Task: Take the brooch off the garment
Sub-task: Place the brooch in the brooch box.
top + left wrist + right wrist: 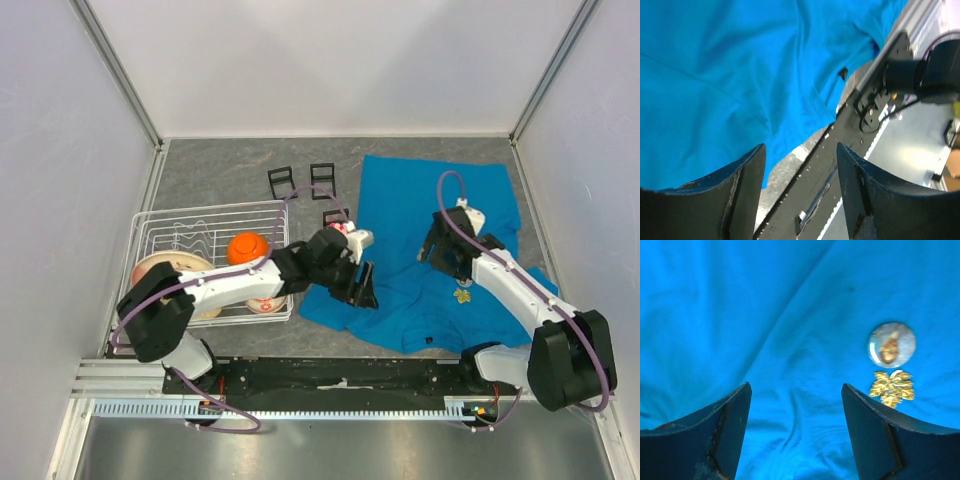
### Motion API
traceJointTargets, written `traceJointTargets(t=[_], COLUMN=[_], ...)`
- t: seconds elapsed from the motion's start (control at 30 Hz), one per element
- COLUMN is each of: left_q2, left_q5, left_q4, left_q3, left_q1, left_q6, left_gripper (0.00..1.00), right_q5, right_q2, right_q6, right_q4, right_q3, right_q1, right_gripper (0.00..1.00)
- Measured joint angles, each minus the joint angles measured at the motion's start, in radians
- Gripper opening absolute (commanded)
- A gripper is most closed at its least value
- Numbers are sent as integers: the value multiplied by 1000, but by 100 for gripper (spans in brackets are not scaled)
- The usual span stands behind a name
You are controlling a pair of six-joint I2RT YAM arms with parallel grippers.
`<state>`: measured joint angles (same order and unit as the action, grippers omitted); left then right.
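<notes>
Garment [440, 200]: one teal-blue short-sleeved T-shirt, spread flat but rumpled on the right half of the grey table [220, 165], its near-left hem reaching toward the arm bases. Brooch [891, 365]: pinned on the shirt front, near the near edge; a round domed glassy piece with a gold leaf-shaped ornament directly under it; from above it shows only as a small yellow spot [462, 294] beside the right arm. Right gripper [795, 395]: over the shirt, fingers spread wide with only blue cloth between them; the brooch lies just outside the right-hand finger, not touched. Left gripper [800, 155]: at the shirt's near-left hem, fingers apart, nothing between them, cloth edge and bare table beneath. Left of the shirt: white wire dish rack [210, 215] holding an orange bowl [246, 247], and a pale bowl [160, 270] at its near-left corner. Behind the rack: three small black stands [322, 178], one of them right behind the left gripper.
</notes>
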<state>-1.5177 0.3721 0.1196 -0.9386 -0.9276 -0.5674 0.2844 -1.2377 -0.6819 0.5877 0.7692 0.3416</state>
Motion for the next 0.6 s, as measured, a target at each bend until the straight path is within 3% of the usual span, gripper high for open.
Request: traceJointTargets(t=[0.2, 0.43, 0.6], left_q2=[-119, -201, -222], left_q5=[-7, -95, -114], left_q4=[-38, -73, -136], left_q3=[-16, 39, 46], left_q1=[-124, -195, -261], left_q6=[12, 11, 1], left_gripper=[65, 66, 68], right_q5=[-41, -49, -39], right_q2=[6, 47, 57], right_q6=[-25, -20, -24], right_q4=[14, 6, -3], right_q3=[-10, -77, -144], right_q1=[-248, -610, -797], right_gripper=[72, 64, 57])
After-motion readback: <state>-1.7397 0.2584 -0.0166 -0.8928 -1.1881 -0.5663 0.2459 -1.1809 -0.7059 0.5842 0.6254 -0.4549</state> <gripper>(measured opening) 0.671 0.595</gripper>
